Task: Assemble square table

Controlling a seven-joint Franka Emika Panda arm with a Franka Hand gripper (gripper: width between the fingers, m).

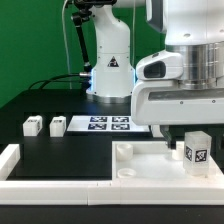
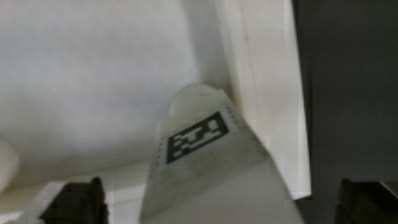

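The white square table top (image 1: 140, 168) lies at the front of the exterior view's right, rim up. One white leg (image 1: 195, 152) with a black-and-white tag stands on it near its rim. My gripper (image 1: 193, 138) is low over this leg and open, with a gap on both sides. In the wrist view the leg (image 2: 210, 150) sits between my dark fingertips (image 2: 75, 202), apart from both, beside the top's raised rim (image 2: 260, 70). My gripper (image 2: 217, 208) holds nothing. Two more tagged legs (image 1: 33, 126) (image 1: 57, 126) lie on the black table at the exterior view's left.
The marker board (image 1: 105, 124) lies flat behind the table top, in front of the arm's base (image 1: 110, 70). A long white rail (image 1: 40, 182) runs along the front edge and turns up at the exterior view's left. The black table surface (image 2: 347, 80) shows beyond the rim.
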